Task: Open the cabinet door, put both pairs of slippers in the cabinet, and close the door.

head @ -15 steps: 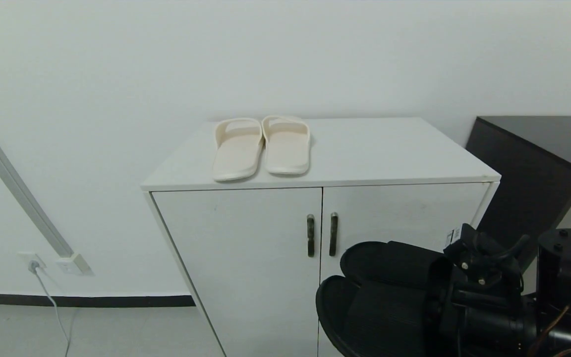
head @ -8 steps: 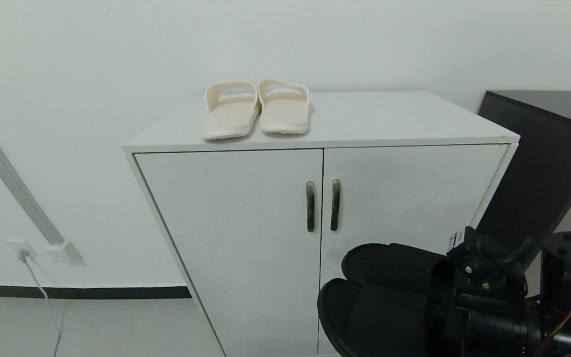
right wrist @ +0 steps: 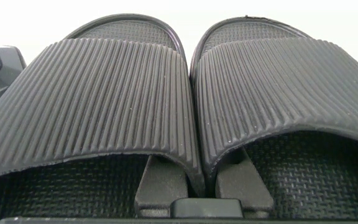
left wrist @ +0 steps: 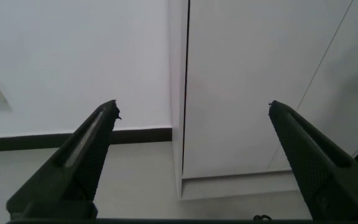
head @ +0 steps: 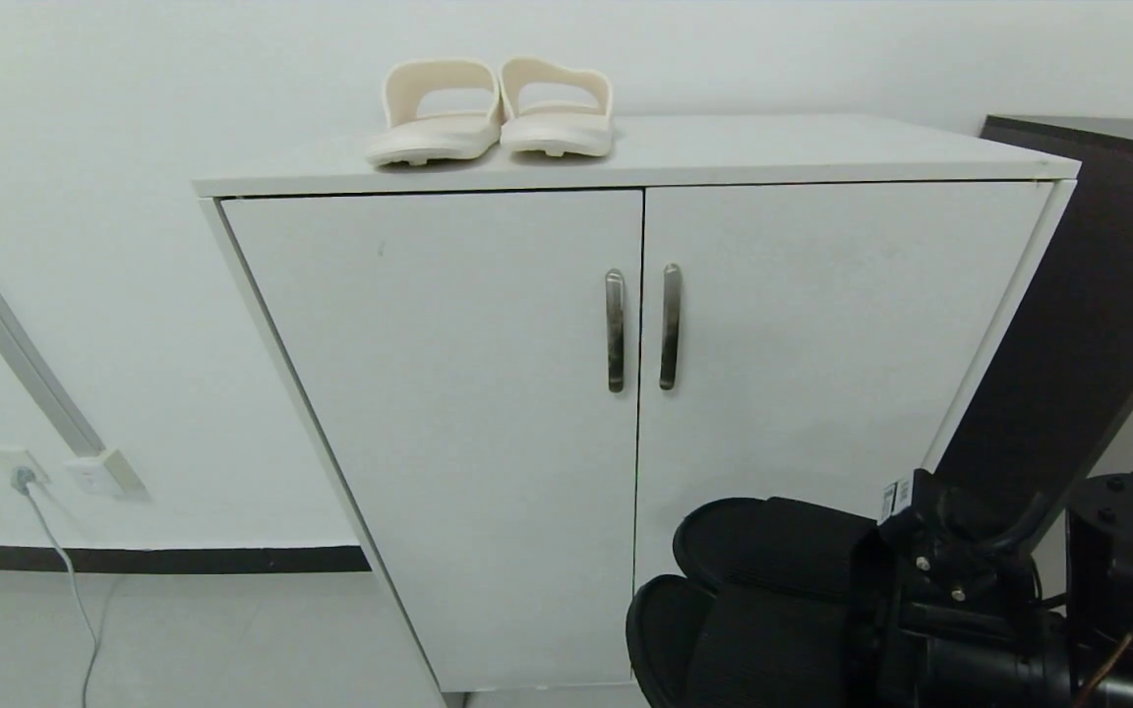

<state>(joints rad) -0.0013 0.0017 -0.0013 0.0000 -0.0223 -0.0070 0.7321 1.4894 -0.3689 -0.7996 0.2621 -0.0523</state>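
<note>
Black slippers (right wrist: 185, 106): low before the shut cabinet (head: 429, 393), your right gripper (right wrist: 201, 186) clamping their adjoining inner walls; probably light, soft, grippy (ribbed straps).
Cream slippers (head: 493, 108): on the cabinet top; pinch likewise.
Left gripper (left wrist: 192, 106): fingers apart, empty.
Handles (head: 615, 329): rigid bars; hook one.

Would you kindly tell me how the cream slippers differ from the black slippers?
The cream slippers are pale with smooth straps; the black slippers are dark with ribbed straps. The cream slippers rest on top of the cabinet; the black slippers are clamped in the right claw. Both pairs lie side by side, outside the closed cabinet.
</note>
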